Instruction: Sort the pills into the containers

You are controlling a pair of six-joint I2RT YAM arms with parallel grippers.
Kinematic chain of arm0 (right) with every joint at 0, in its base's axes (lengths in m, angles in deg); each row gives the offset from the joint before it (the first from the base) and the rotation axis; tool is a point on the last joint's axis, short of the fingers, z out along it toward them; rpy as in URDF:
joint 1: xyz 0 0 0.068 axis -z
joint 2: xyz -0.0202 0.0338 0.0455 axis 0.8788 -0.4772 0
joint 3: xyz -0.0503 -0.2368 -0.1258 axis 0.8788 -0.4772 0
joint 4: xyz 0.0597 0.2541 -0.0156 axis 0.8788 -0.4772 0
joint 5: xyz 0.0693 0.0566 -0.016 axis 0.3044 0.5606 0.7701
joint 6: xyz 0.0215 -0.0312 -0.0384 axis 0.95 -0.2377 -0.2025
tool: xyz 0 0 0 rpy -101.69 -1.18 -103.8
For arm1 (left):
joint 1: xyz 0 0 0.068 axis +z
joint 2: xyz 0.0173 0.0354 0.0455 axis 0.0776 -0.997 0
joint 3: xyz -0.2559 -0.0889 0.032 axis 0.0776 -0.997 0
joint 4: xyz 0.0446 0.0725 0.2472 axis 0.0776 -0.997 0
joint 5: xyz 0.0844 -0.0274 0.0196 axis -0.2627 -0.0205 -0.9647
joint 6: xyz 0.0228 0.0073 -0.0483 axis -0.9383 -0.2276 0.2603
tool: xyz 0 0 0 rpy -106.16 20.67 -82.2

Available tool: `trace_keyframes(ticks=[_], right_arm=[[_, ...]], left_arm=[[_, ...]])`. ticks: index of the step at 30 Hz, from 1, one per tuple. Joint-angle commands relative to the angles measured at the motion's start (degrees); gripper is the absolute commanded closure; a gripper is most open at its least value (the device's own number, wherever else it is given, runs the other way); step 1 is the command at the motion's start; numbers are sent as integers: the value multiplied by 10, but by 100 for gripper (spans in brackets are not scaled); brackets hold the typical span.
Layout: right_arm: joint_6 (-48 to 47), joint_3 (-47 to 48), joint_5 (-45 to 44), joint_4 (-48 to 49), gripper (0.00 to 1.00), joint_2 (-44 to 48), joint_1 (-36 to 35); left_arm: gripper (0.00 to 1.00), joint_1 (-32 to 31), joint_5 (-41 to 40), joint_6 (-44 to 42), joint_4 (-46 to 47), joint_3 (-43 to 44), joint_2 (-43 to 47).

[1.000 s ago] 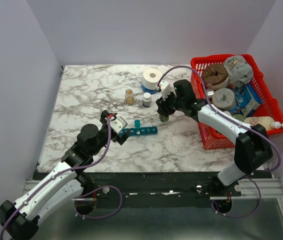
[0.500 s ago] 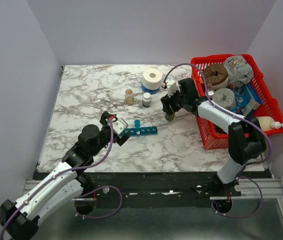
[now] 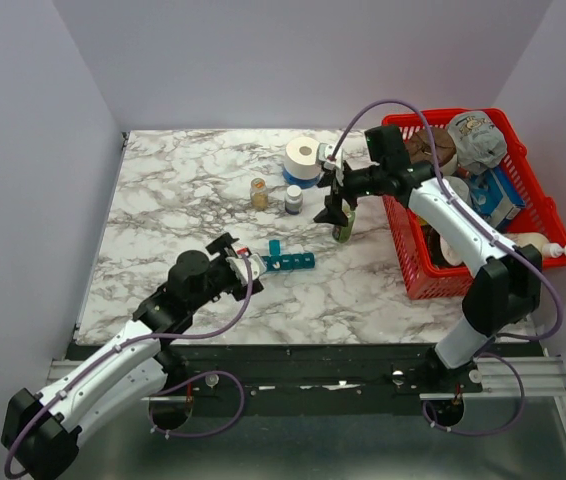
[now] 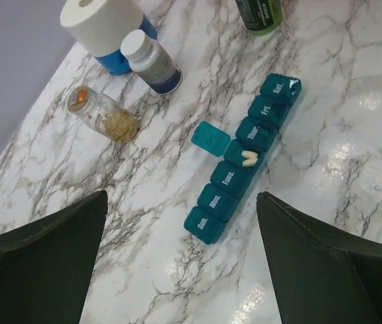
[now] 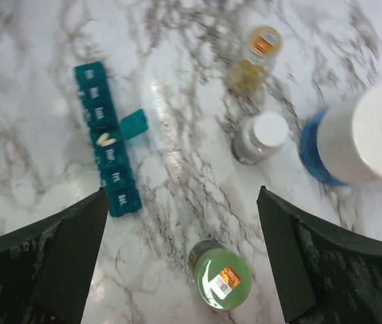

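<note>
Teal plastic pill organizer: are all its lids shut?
One open: on the teal plastic pill organizer, the middle lid is flipped aside, white pills inside; others shut.

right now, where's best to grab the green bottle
Probably across the cap and upper body of the green bottle, coming straight down. It stands upright and round, well apart from the white-capped bottle, with room on either side.
</note>
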Motion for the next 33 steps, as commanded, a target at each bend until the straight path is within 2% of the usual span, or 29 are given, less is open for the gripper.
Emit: trace_keyframes(ticks=[1, 4, 8, 9, 12, 15, 18, 19, 20, 21, 23, 26, 33], right_arm=[[-228, 75, 186, -233, 0, -69, -15], [-177, 71, 202, -202, 1, -81, -21], [-51, 31, 176, -71, 1, -73, -27], [-13, 34, 171, -64, 1, -74, -28], [26, 52, 163, -68, 2, -92, -28], [40, 58, 167, -68, 2, -102, -28], [61, 70, 165, -70, 3, -123, -29], [69, 72, 161, -69, 5, -131, -29], [85, 75, 145, -56, 12, -137, -29], [138, 77, 130, -44, 16, -141, -28], [181, 84, 106, -26, 23, -156, -29], [218, 77, 92, 2, 30, -161, -29], [247, 76, 92, 15, 34, -173, -31]], left_arm=[[2, 2, 54, -108, -48, -9, -43], [4, 15, 94, -138, -77, 8, -103], [9, 45, 128, -179, -95, 45, -192], [10, 54, 136, -187, -98, 52, -211], [13, 94, 168, -200, -87, 77, -266], [13, 130, 197, -216, -91, 101, -302], [16, 141, 228, -231, -125, 133, -346], [16, 141, 235, -232, -133, 141, -372], [18, 143, 243, -234, -141, 146, -383], [18, 144, 245, -237, -154, 157, -394], [19, 145, 237, -239, -155, 162, -419], [19, 148, 233, -239, -149, 167, -443], [25, 148, 204, -233, -126, 181, -481]])
